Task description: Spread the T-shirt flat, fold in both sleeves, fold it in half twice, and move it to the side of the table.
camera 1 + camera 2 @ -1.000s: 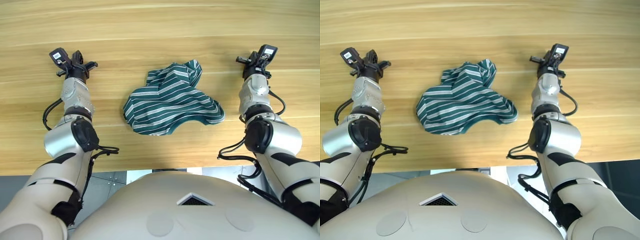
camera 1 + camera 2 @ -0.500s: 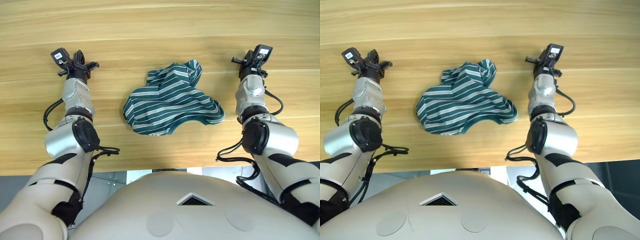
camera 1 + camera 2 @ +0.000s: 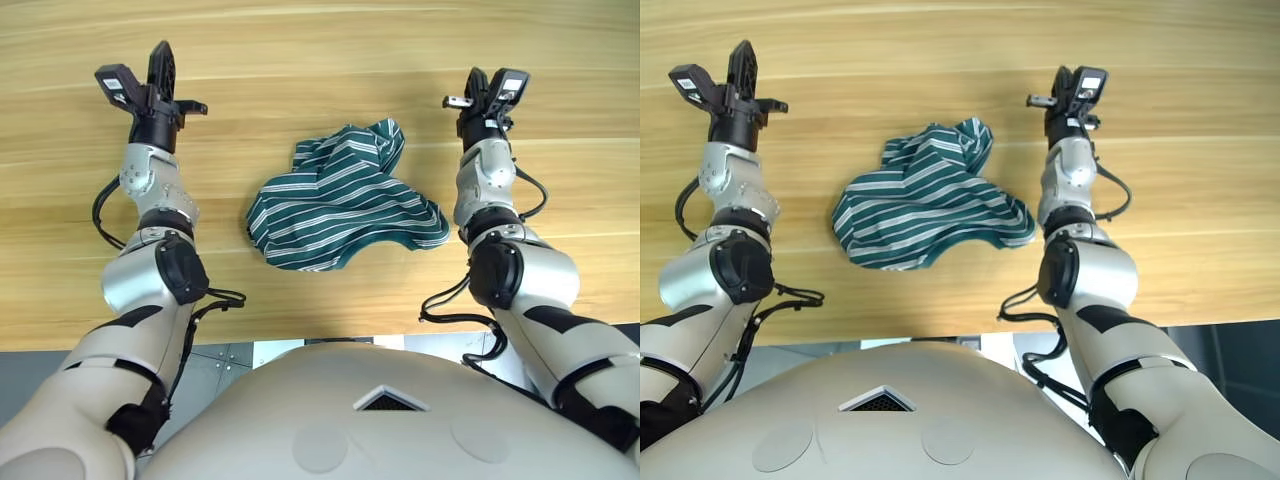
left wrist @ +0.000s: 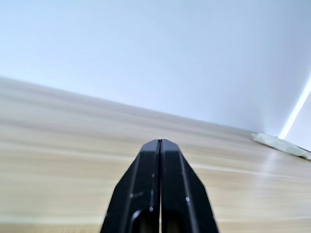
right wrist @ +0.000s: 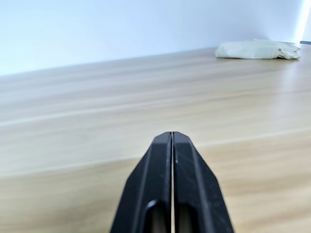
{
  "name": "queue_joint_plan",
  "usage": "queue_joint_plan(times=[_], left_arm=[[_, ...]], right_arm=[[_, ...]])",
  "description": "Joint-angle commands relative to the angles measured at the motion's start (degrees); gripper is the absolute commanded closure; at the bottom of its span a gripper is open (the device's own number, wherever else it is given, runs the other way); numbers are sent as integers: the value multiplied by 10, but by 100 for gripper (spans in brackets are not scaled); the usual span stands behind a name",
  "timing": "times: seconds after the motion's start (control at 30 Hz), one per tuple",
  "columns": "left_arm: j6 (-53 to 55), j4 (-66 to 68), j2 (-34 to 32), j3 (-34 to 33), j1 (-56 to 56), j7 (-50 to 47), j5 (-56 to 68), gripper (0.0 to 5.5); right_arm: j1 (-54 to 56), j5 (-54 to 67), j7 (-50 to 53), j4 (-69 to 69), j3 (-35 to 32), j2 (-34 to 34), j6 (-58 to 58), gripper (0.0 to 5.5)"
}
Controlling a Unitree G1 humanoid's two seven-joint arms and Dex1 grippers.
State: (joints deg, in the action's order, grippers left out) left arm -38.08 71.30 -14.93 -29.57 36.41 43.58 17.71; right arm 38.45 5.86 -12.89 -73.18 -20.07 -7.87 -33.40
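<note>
- The T-shirt (image 3: 340,200), dark green with pale stripes, lies crumpled in a heap on the wooden surface (image 3: 320,50). It sits between the two arms, nearer the robot's edge than the far one, and neither arm touches it.
- The left end effector (image 3: 161,62) is raised off the surface, well apart from the shirt on its left and farther out than the heap. In the left wrist view its two black fingers (image 4: 146,189) are pressed together with nothing between them.
- The right end effector (image 3: 478,84) is likewise lifted, near the shirt's far right corner but not touching it. The right wrist view has its fingers (image 5: 187,189) meeting along one thin seam, holding nothing.
- The wrist views look low along the wood and take in what lies beyond the head camera's field: a pale, lumpy bundle (image 5: 257,49) resting at the far end of the surface, and a plain white wall (image 5: 121,24) behind it.
</note>
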Motion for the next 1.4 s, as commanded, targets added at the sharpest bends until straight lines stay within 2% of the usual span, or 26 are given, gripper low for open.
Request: queue_joint_plan(times=[0.03,0.23,0.37,0.47,0.63,0.77,0.97,1.13,1.23,1.4], left_arm=[[-52,-45,19,18,-13,117,27,550],[-102,-141,39,72,-88,262,54,550],[-139,-219,35,139,-165,326,42,550],[-138,-282,23,166,-206,344,58,550],[-195,-316,-12,214,-250,293,-38,550],[-215,-352,-64,255,-286,249,-127,550],[-233,-374,-142,316,-323,134,-345,550],[-212,-437,-191,392,-360,101,-429,550],[-199,-439,-225,442,-362,58,-533,550],[-182,-473,-289,488,-358,38,-600,550]], right_arm=[[13,3,-58,22,18,14,-55,547],[-4,-20,-82,44,59,16,-128,547],[-23,-26,-126,54,84,6,-156,547],[-36,-26,-156,67,97,-4,-171,547],[-72,-95,-169,93,162,-46,-202,547],[-122,-97,-243,151,202,-99,-219,547],[-187,-101,-301,273,247,-169,-196,547],[-211,-107,-316,356,281,-189,-163,547],[-220,-110,-326,401,302,-195,-142,547],[-229,-152,-343,430,358,-193,-111,547]])
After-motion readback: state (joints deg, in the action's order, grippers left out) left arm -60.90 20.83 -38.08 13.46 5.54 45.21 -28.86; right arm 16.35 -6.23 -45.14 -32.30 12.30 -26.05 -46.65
